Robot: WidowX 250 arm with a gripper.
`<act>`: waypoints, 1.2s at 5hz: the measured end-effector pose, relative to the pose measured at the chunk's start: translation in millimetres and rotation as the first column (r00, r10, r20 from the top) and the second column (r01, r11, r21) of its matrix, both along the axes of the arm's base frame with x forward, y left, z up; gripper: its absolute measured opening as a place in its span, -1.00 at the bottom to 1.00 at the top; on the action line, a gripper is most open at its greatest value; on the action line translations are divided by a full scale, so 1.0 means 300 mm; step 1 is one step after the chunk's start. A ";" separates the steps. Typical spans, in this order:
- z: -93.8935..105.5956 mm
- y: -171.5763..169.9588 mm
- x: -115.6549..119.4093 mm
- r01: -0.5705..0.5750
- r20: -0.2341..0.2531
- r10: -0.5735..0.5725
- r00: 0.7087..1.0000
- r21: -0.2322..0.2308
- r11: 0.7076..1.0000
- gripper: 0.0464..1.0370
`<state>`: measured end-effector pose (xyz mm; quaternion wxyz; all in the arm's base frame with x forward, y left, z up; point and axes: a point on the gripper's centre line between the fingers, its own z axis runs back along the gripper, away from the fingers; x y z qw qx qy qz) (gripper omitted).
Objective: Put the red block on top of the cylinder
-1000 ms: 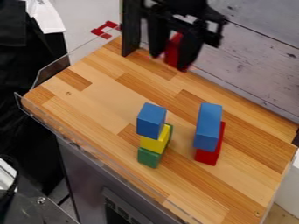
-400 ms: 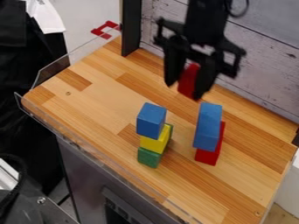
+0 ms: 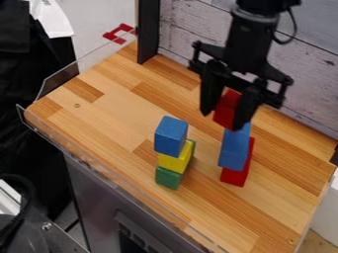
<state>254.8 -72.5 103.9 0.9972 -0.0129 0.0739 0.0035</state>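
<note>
1. While the black robot arm [image 3: 251,37] hangs down from the top of the view, its gripper [image 3: 223,120] is above the back right part of the wooden table top [image 3: 99,123].
2. The gripper's jaws are a little way apart, just as far as the block between them makes them be. They hold a red block [image 3: 227,109], with one finger on each side of it.
3. That block is up in the air, a bit tilted. Its bottom end covers the top of a long blue block [image 3: 235,150] in this view. Whether the two touch, one cannot tell.
4. The long blue block has a lower red block [image 3: 233,178] showing under it and along its right edge.
5. To the left of those two is a little tower. It has a blue cube [image 3: 170,136] at the top, a yellow block [image 3: 174,162] in the middle and a green block [image 3: 168,178] at the bottom. A thin bit of green peeks out by the right edge of the yellow one.
6. A black post [image 3: 148,32] stands at the back, beside a gray wall of boards [image 3: 185,22]. A small red bracket [image 3: 119,33] is near the far left corner.
</note>
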 end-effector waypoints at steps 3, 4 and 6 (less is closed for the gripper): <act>-0.056 -0.019 0.009 -0.013 -0.057 0.014 0.998 0.027 1.000 -0.05; -0.061 -0.021 0.008 -0.009 -0.066 0.010 0.998 0.019 1.000 -0.05; -0.060 -0.018 -0.001 -0.002 -0.087 0.003 0.996 0.014 1.000 0.72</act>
